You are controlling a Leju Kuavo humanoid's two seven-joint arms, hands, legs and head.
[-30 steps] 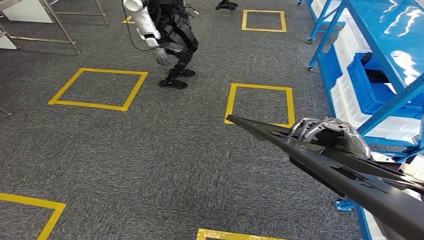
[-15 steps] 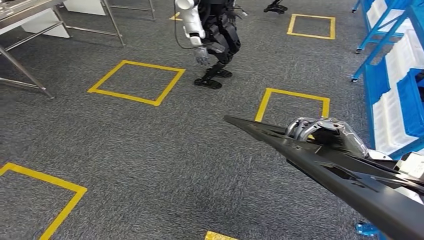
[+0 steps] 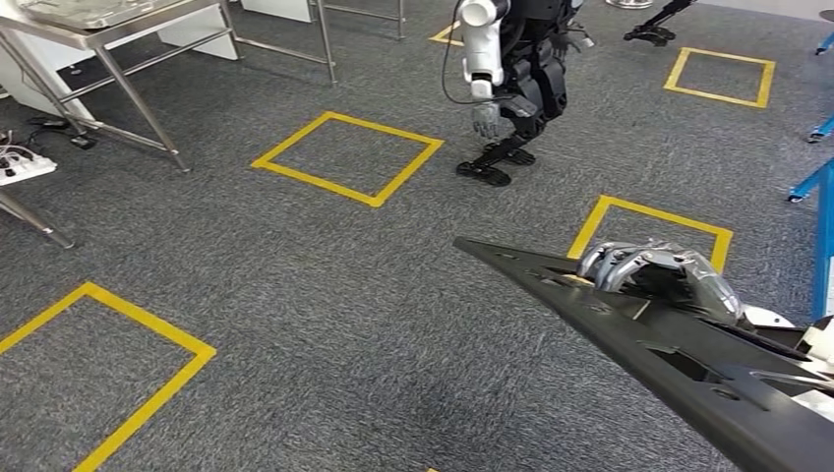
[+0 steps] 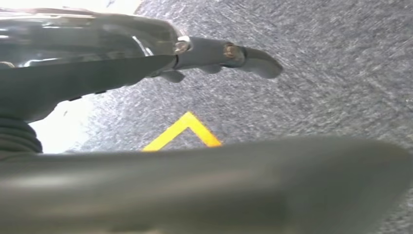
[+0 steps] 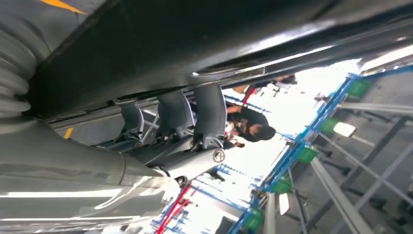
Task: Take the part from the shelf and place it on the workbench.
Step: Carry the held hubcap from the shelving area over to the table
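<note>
Grey carpet floor [image 3: 325, 295] with yellow taped squares [image 3: 346, 157]; long black part [image 3: 679, 354] runs from lower right toward mid-frame, carried above the floor; metal workbench [image 3: 118, 20] with steel legs at upper left, well apart from the part; another humanoid robot [image 3: 511, 69] stands on the floor between them; blue shelf frame [image 3: 824, 226] at right edge; right hand [image 3: 654, 270] grips the part, fingers curled over its upper edge; left hand [image 4: 146, 53], fingers extended, grip cannot tell; white power strip [image 3: 25, 165] far left.
</note>
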